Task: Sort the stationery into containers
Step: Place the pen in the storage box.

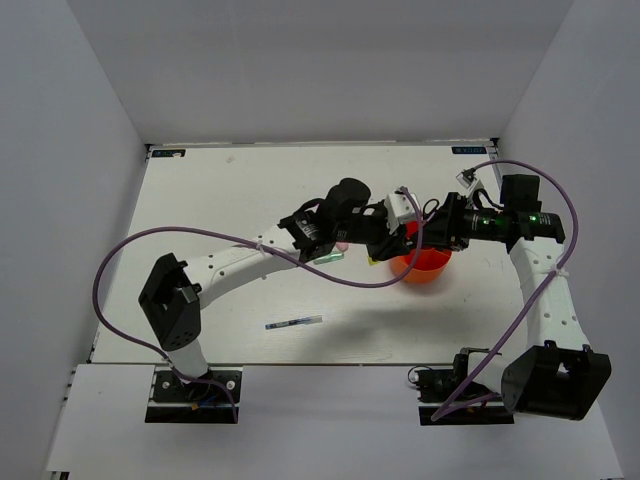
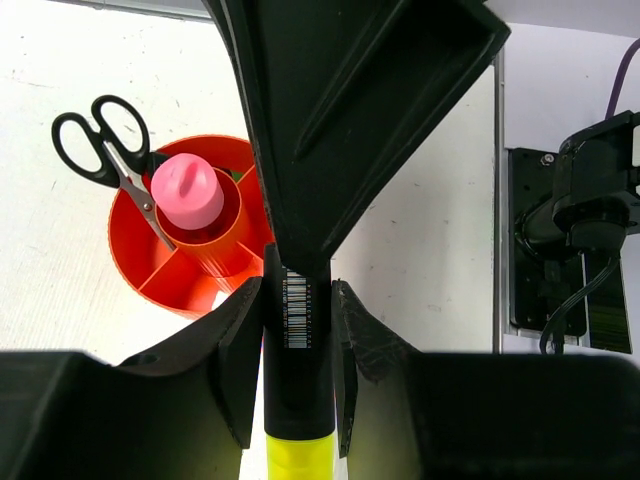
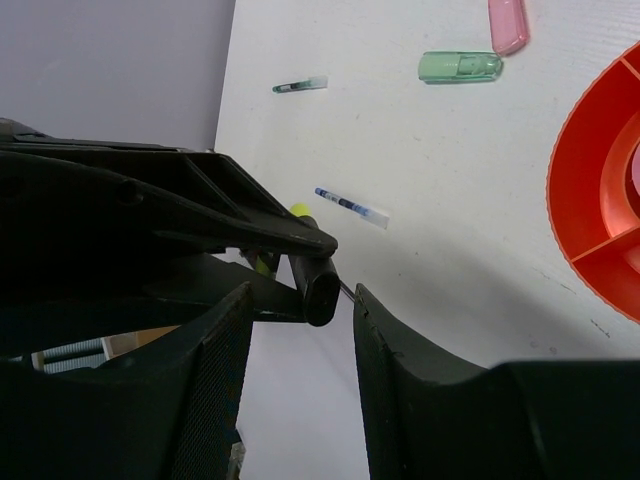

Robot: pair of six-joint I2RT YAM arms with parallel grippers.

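A yellow marker (image 2: 297,400) with a black, barcoded end is held by the left gripper (image 2: 297,300), whose fingers are clenched on its black barrel. The marker hangs in the air above a round orange-red plastic cup (image 2: 160,285) with inner dividers. A fat pink tube (image 2: 187,190) stands in the cup's middle compartment. Black-handled scissors (image 2: 100,140) stand blades-down in an outer compartment, their handles leaning out over the rim.

The right gripper (image 3: 303,300) faces the marker's black tip. Its fingers are spread, one on each side of the tip with a gap on both sides, grasping nothing.

On the white tabletop (image 3: 450,180), apart from the cup, lie a thin blue-and-clear pen (image 3: 350,207), a pale green marker (image 3: 460,67), a pink marker (image 3: 507,22) cut off by the view's edge, and a small green-black marker (image 3: 300,86). From above, both grippers meet over the cup's back part, right of the middle of the tabletop.
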